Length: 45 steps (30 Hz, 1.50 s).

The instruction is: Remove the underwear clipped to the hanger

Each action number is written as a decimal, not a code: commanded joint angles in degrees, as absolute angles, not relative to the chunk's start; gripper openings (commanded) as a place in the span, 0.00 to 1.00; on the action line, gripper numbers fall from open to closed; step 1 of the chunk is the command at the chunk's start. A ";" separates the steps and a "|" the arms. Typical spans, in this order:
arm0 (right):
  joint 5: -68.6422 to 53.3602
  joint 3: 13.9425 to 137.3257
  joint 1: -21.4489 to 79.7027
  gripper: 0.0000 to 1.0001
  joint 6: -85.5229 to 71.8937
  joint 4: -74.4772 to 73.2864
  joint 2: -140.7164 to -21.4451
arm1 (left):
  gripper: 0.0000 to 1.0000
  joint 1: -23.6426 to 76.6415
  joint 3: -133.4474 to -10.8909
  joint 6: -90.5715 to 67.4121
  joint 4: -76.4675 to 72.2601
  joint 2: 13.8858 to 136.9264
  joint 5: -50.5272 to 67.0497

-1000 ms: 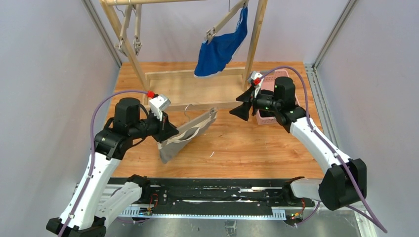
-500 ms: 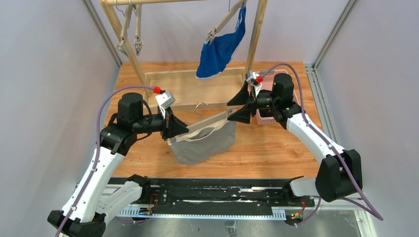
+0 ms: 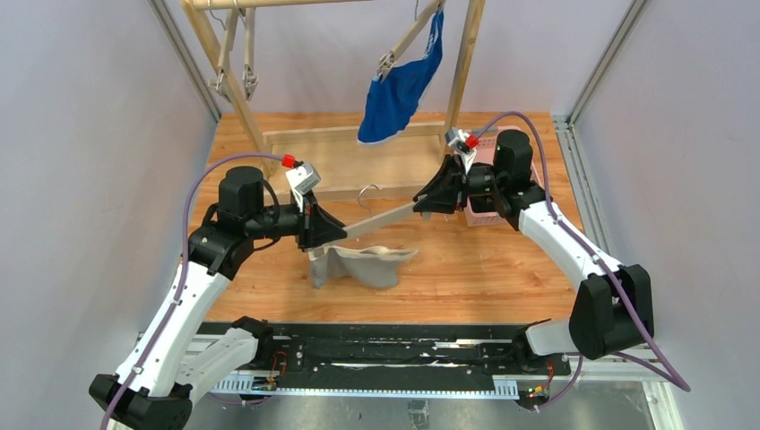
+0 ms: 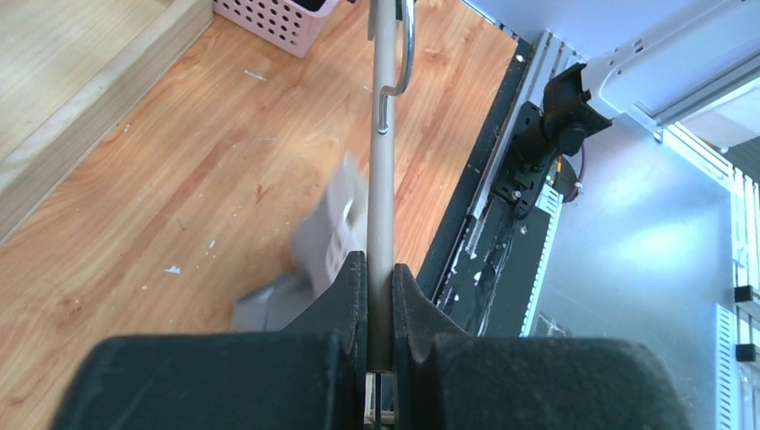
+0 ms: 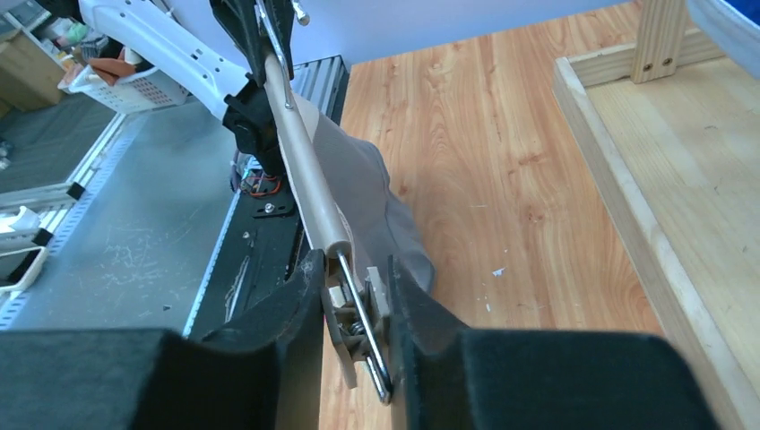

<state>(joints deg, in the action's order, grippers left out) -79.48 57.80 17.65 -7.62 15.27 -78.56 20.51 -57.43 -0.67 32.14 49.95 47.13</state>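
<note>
A wooden hanger [image 3: 376, 221] is held level above the table between both grippers. My left gripper [image 3: 327, 231] is shut on its left end; in the left wrist view the bar [image 4: 384, 170] runs out from between the closed fingers [image 4: 354, 287]. My right gripper [image 3: 426, 199] is around the hanger's right clip [image 5: 360, 309], opening. The grey underwear [image 3: 367, 264] hangs in the air from the bar's left end, free of the right clip; it also shows in the right wrist view [image 5: 372, 202]. Its left corner rises toward my left gripper; I cannot tell if it is clipped. The blue underwear [image 3: 399, 90] hangs from a hanger on the rack. The black one is in the pink basket.
A wooden rack with a low base frame [image 3: 358, 166] stands at the back. Empty clip hangers [image 3: 237, 72] hang at its top left. A pink basket [image 3: 488, 202] sits behind my right gripper. A black rail [image 3: 385, 349] runs along the near edge.
The right gripper reached the hanger's right end and closed on its clip. The grey underwear came off that clip and went from hanging spread to hanging from the bar's left end.
</note>
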 commanded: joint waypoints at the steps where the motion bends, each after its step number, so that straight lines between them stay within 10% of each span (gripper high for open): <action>1: -74.63 59.76 17.54 0.39 -6.32 13.94 -77.78 | 0.00 21.26 -58.13 -2.95 25.85 50.05 47.80; 4: -70.86 60.07 17.49 0.59 -4.76 12.22 -75.45 | 0.00 21.24 -58.96 -3.15 25.13 50.63 47.56; 11: -51.31 55.50 17.42 0.71 -6.76 13.81 -65.15 | 0.00 21.53 -60.76 -5.49 19.91 51.42 48.16; 20: -27.71 39.93 17.41 0.69 -21.05 26.68 -51.99 | 0.00 21.96 -59.77 -10.96 7.92 51.14 45.73; 37: -38.78 31.75 17.49 0.62 -56.52 87.65 -70.54 | 0.00 25.86 -51.21 -18.62 -11.88 54.55 39.08; 45: -41.11 36.65 20.25 0.63 -55.94 88.36 -75.75 | 0.00 26.00 -48.13 -24.56 -21.68 55.92 37.92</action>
<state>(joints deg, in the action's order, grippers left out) -38.81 33.58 18.46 -54.89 81.25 -75.70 25.36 -49.67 -20.32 -11.40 55.46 39.29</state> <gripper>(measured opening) 0.630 0.066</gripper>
